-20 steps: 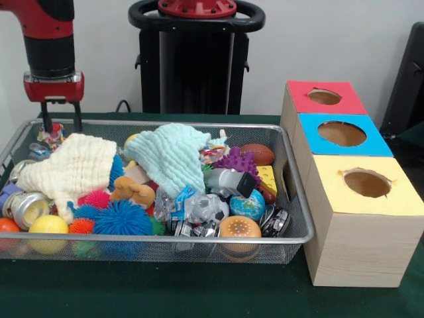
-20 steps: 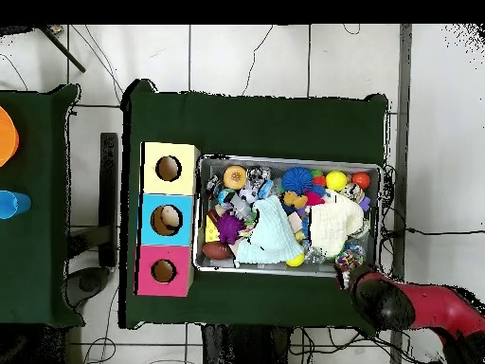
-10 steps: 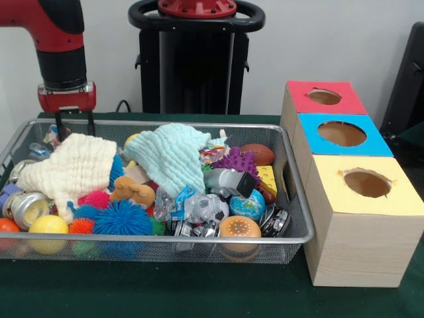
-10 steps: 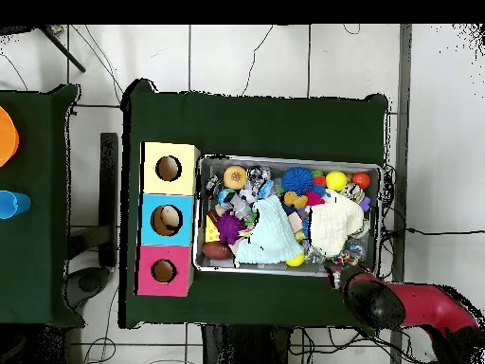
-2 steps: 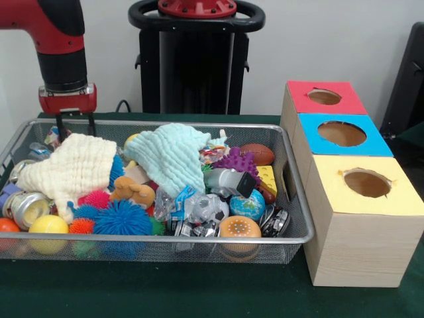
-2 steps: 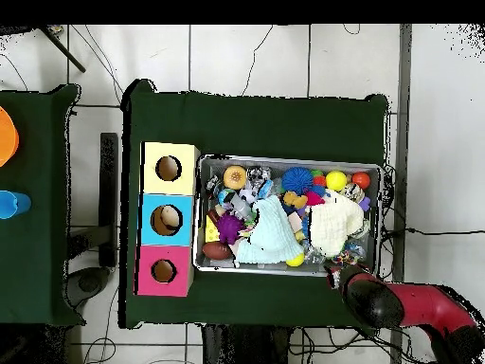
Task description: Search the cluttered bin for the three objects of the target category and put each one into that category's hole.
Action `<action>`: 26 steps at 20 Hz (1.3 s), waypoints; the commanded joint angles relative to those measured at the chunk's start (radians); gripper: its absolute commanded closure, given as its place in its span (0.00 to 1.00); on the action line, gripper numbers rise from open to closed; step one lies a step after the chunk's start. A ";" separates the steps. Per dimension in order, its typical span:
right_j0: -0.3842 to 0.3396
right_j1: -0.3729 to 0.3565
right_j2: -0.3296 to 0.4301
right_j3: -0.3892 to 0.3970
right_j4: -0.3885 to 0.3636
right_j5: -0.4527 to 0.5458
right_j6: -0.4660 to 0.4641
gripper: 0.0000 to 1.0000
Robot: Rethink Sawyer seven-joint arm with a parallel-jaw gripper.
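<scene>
Front view: wire mesh bin [image 5: 291, 199] on green table [image 5: 199, 298], packed with clutter. Contents include cream cloth [image 5: 69, 165], pale blue cloth [image 5: 173, 156], blue spiky ball [image 5: 122, 218], yellow ball [image 5: 48, 225], purple spiky toy [image 5: 236, 161], small football [image 5: 258, 154], globe ball [image 5: 248, 205], burger toy [image 5: 239, 227], crushed can [image 5: 26, 207]. Gripper [image 5: 73, 124]: two dark fingers parted, empty, at the bin's back left corner behind the cream cloth. Beside the bin, three boxes in a row: red box [image 5: 324, 98], blue box [image 5: 341, 134], yellow box [image 5: 366, 185], each with a round hole. Which category is the target cannot be told.
</scene>
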 commanded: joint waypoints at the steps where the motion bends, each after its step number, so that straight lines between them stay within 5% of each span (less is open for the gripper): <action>1: -0.013 0.037 -0.008 -0.084 -0.073 0.025 -0.135 0.00; 7: -0.033 0.036 0.012 -0.092 -0.092 0.015 -0.182 0.00; 8: -0.040 0.035 0.019 -0.090 -0.100 0.005 -0.192 1.00; 26: -0.019 0.006 0.024 -0.084 -0.126 -0.016 -0.153 1.00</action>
